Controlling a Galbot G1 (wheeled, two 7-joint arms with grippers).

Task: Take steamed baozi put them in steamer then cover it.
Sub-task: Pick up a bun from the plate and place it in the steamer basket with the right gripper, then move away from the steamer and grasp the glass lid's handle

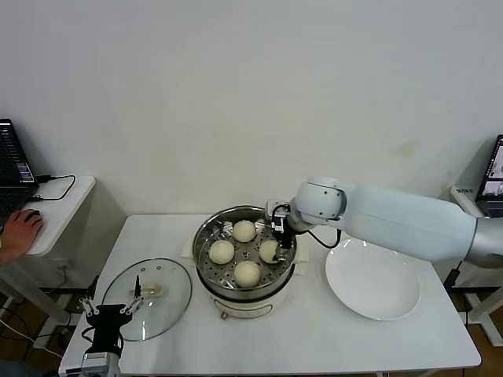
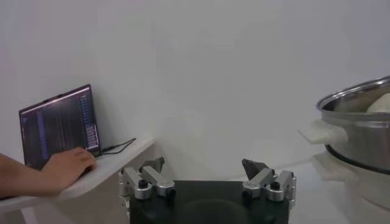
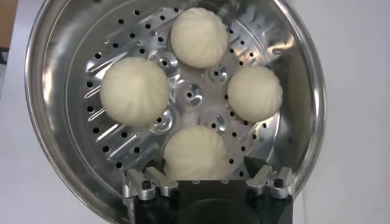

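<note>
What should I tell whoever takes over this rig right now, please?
Right gripper: open, down inside the steamer, straddling one baozi.
Left gripper: open, empty, at the table's front-left by the cover.
Done: all four baozi sit on the perforated tray; the white plate is bare.
Left: lift the right arm out, then set the cover, lying flat on the table, onto the steamer.

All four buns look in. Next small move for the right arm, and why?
Probably lift the right end effector straight up out of the steamer. It is open around the last of four baozi, the plate is bare, and the cover waits by the left end effector.
</note>
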